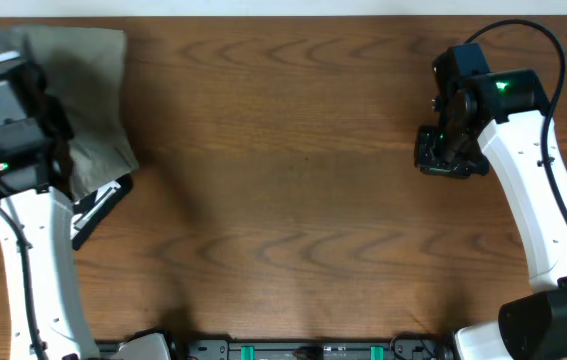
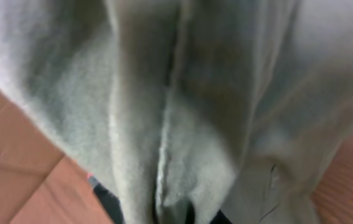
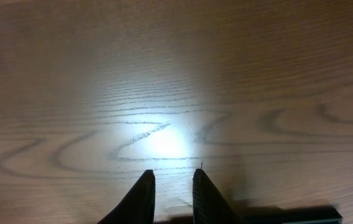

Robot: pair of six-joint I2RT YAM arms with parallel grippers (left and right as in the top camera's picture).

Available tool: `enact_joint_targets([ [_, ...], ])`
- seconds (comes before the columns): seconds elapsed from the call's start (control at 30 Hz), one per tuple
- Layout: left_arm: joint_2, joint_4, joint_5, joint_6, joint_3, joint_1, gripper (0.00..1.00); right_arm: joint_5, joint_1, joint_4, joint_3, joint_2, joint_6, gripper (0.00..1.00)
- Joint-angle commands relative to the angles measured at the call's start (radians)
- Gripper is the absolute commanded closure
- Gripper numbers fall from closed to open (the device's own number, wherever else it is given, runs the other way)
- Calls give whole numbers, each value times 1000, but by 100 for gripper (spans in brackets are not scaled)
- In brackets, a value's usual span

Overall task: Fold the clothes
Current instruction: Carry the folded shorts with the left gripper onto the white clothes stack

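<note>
clothes (image 1: pixel 91 75): pale grey-green garment of thin, soft fabric, bunched at the top left corner of the table in the overhead view, partly under the left arm; in the left wrist view the clothes (image 2: pixel 195 93) fill nearly the whole frame in hanging folds, with a short stitched seam low on the right
table (image 1: pixel 283 150): brown wood-grain top, bare under the right arm
left end effector (image 1: pixel 8 95): black and white, over the clothes; its fingers are hidden by fabric and wrist, so cannot tell whether it is wide or narrow, but it is holding the cloth
right end effector (image 3: pixel 172 180): points down at the table, well apart from the clothes; two dark fingers at a narrow gap, wood showing between them, holding nothing
green light (image 1: pixel 503 86): small, glowing on the right arm's black wrist housing
</note>
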Motion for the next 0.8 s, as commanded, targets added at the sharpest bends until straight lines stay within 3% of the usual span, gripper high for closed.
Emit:
enact_joint_targets([
  [0.0,18,-13,-27,-47,18,48,94,16,-6,1,8,-19,-11,81],
  [0.57,126,-70,-28,-282,6,249,94,16,-6,-6,8,-19,-11,80],
  [0.6,132,-80,-28,-298,6,261,86,16,-6,-6,8,-19,-11,80],
  [0.63,136,-92,-28,-316,6,270,58,16,-6,-6,8,-19,-11,80],
  [0.67,139,-105,-28,-348,6,282,19,16,-6,-6,8,-19,-11,80],
  [0.7,141,-117,-28,-383,6,293,2,16,-6,-6,8,-19,-11,80],
  [0.77,141,-129,-27,-441,6,311,2,16,-6,-6,8,-19,-11,80],
])
